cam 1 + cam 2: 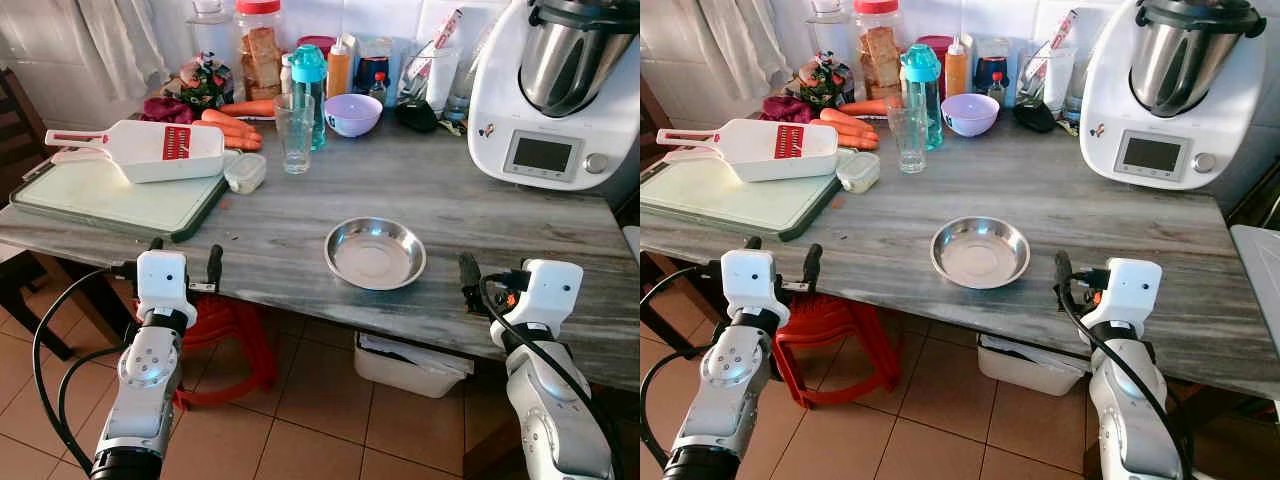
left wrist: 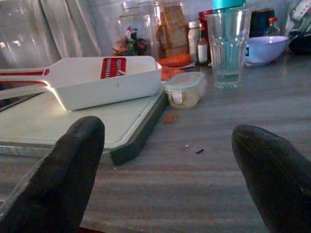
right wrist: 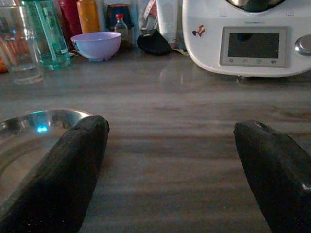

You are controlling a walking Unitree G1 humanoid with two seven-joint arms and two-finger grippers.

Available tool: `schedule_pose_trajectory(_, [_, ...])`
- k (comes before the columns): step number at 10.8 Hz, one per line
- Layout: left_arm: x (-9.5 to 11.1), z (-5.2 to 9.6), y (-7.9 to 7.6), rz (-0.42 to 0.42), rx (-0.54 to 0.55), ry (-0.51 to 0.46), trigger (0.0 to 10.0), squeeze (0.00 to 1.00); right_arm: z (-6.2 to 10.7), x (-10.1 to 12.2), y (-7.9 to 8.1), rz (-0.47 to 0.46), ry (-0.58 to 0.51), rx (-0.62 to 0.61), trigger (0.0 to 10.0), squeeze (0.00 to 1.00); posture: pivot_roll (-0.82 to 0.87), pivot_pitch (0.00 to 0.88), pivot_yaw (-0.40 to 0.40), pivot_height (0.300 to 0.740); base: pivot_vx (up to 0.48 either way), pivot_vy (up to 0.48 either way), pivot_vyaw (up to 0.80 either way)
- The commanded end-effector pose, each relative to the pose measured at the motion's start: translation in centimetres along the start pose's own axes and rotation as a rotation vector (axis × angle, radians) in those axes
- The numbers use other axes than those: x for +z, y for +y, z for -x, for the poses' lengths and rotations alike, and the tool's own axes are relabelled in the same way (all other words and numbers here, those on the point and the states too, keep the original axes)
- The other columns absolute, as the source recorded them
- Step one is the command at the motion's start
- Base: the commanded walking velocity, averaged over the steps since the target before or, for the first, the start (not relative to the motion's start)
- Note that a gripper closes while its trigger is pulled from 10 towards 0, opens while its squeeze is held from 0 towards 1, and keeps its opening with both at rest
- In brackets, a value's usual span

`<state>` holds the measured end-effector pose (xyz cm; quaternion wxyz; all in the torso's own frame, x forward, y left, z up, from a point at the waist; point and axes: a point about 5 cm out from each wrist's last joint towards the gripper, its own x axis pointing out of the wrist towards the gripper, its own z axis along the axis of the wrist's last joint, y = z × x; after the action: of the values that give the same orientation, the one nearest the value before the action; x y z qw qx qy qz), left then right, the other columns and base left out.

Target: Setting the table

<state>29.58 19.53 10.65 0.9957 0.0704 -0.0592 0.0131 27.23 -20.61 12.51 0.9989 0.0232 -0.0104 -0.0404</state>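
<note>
Steel dish (image 1: 375, 253) is sitting near the table's (image 1: 480, 215) front edge; both grippers, left (image 1: 183, 262) and right (image 3: 170, 160), are hovering spread and empty; right should approach the rim low.

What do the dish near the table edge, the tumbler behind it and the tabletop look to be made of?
The dish looks like polished metal, probably stainless steel: it is silvery and mirrors the light. The tumbler seems clear glass, possibly plastic: faceted and see-through. The tabletop shows grey streaked grain, matte; wood or laminate, hard to tell.
</note>
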Motion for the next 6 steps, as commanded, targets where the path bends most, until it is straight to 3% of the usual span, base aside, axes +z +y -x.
schedule_pose_trajectory(1, [0.36,-0.11,0.21,-0.001,0.006,-0.010,10.0,0.00,0.00,0.54,0.02,0.004,-0.015,-0.004,10.0,0.00,0.00,0.000,0.010,0.740,0.000,0.000,0.00])
schedule_pose_trajectory(6, [0.36,-0.11,0.21,-0.001,0.006,-0.010,10.0,0.00,0.00,0.54,0.02,0.004,-0.015,-0.004,10.0,0.00,0.00,0.000,0.010,0.740,0.000,0.000,0.00])
